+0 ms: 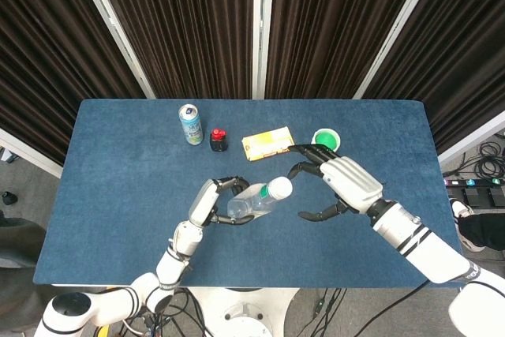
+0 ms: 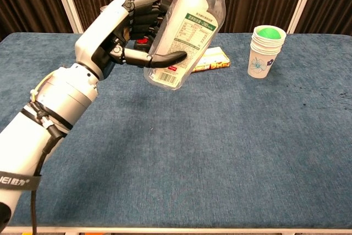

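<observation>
- Left hand [image 2: 118, 34] grips the clear bottle [image 2: 184, 37] around its body, thumb across the label, other fingers wrapped behind. Bottle is lifted well clear of the blue table [image 2: 220, 152] and tilted, cap end up and leaning right.
- Head view: same bottle [image 1: 256, 199] sits mid-table, a bit near of centre, with its white cap [image 1: 279, 188] pointing right toward the other hand.
- Right hand [image 1: 335, 183] holds nothing: fingers spread and curved, palm turned to the cap. It is just beside the cap, and I see a small gap, not contact. Chest view does not show this hand.
- Progress, judged from the layout: pick-up and lift look done, and the bottle is presented cap-first to the free hand. Grasp on the cap is not yet made, and the cap looks seated. So roughly the front half is done; whatever happens at the cap is all left.
- Stack of paper cups [image 2: 267, 50] with a green inside stands far right, upright, untouched, just behind the right hand in the head view.
- Yellow box [image 1: 268, 144], small dark bottle with a red cap [image 1: 218, 140] and a drinks can [image 1: 190, 123] line up along the far side, well apart from both hands.
- Cannot tell whether the bottle holds any liquid.
</observation>
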### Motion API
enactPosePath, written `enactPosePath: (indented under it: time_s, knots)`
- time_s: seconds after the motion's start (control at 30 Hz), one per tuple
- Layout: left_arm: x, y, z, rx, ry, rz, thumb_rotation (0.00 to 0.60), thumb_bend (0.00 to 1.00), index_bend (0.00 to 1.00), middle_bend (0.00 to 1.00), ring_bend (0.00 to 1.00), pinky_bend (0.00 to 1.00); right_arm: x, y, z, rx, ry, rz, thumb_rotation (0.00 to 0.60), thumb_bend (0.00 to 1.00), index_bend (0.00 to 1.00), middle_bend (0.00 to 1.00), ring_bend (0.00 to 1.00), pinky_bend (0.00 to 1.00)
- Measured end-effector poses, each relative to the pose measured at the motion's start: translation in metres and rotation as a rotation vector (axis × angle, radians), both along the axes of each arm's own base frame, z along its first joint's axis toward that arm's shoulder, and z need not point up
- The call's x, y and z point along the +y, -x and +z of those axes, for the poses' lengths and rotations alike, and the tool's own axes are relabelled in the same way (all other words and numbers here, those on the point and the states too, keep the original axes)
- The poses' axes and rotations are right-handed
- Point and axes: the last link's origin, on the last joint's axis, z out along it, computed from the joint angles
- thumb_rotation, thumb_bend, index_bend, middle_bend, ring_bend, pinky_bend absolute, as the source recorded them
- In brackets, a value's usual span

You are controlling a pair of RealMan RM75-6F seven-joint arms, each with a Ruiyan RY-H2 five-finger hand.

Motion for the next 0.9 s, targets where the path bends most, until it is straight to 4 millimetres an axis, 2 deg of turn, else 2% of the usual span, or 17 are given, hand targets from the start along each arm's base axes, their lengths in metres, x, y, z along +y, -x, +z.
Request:
enactPosePath:
  time_s: [0.9]
  knots:
    - [-0.001,0.0,-0.003,0.016,0.008,0.005,0.6,0.34,0.6,0.63,0.54,0.57,0.001,-0.014,-0.009,0.004,-0.009,0.036,0.513,0.09,0.33,0.05,0.0,0.0]
